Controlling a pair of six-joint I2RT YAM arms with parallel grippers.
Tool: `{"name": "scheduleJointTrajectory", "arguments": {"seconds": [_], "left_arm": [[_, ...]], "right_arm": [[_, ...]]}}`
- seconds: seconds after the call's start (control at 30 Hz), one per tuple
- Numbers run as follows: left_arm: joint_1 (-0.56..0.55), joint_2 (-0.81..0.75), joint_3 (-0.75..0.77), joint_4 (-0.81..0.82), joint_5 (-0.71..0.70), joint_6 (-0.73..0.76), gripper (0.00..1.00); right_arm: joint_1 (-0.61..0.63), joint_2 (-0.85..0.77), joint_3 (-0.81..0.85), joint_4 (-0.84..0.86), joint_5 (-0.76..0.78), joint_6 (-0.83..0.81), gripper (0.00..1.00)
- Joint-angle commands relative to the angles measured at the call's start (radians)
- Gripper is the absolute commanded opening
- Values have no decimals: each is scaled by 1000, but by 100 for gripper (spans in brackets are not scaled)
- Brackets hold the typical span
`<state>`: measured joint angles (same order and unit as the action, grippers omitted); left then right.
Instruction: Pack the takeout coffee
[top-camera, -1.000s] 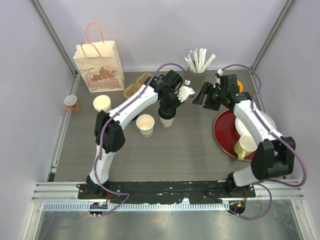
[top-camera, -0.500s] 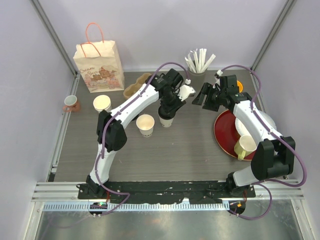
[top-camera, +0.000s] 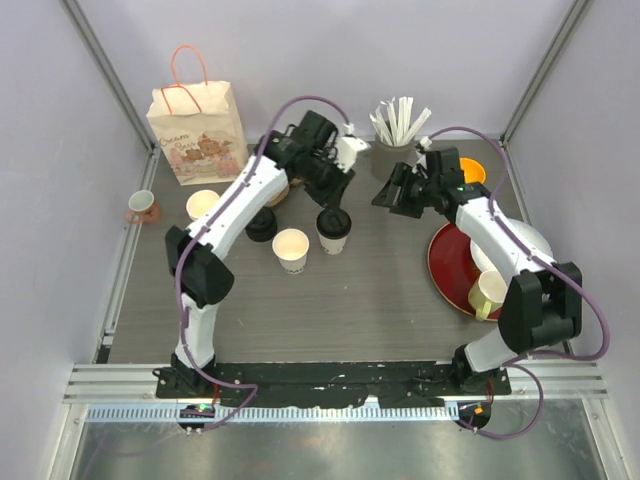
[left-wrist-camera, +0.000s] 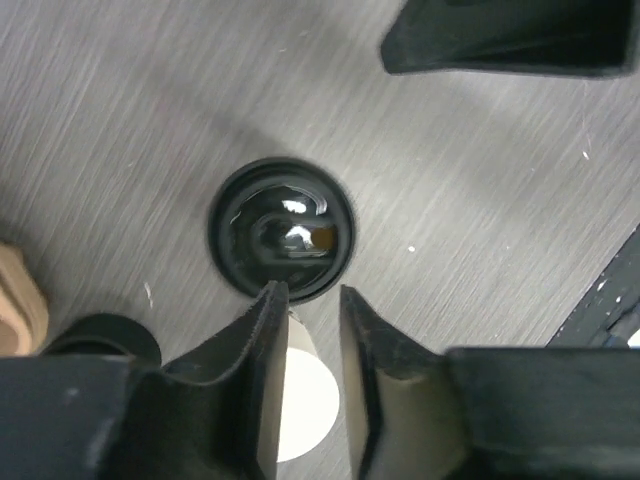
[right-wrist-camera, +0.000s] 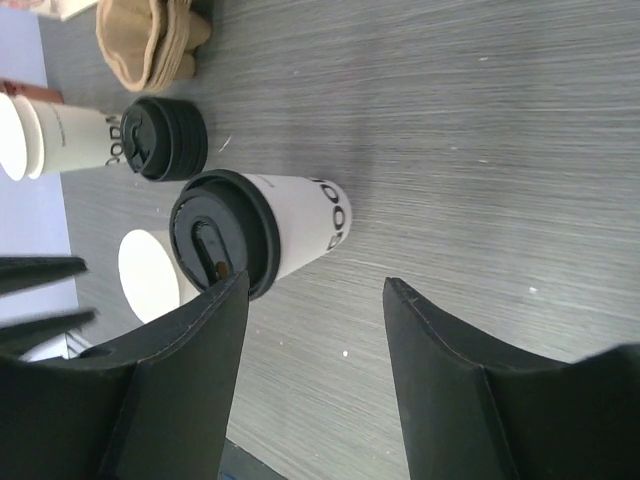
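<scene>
The takeout coffee cup stands upright mid-table, cream-white with a black lid on it. The left wrist view sees its lid from above. The right wrist view sees it side-on. My left gripper hovers just behind and above the cup without touching it. Its jaws stand a narrow gap apart and hold nothing. My right gripper is open and empty to the cup's right, facing it.
An open lidless cup stands left of the lidded cup. A stack of black lids, stacked cups, a brown carrier and a paper bag are at back left. A red plate with a mug is at right.
My left gripper has lifted off the lidded cup and pulled back toward the rear left, uncovering the lid stack. My right gripper has edged left.
</scene>
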<state>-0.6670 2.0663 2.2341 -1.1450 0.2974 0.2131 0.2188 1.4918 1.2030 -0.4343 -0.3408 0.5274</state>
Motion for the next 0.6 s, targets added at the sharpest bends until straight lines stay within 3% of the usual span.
{"name": "scheduleJointTrajectory", "arguments": {"seconds": [0.0,0.1,0.23,0.37,0.57], "left_arm": [[164,-133,-157,148,42,-239,29],[221,-175,-295,234,85,-328,34],[225,-184,-424,327,137,-392,35],[225,-166,-476,398,195,-466,35],[225,-150,-511,442,233,-503,35]], "right_arm": [[92,94,93,74,3,16,61],[123,169,132,89,-3,23,62],[125,214,121,133,-29,69,52],[126,213,107,143,-32,79,42],[126,196,49,163,-35,94,38]]}}
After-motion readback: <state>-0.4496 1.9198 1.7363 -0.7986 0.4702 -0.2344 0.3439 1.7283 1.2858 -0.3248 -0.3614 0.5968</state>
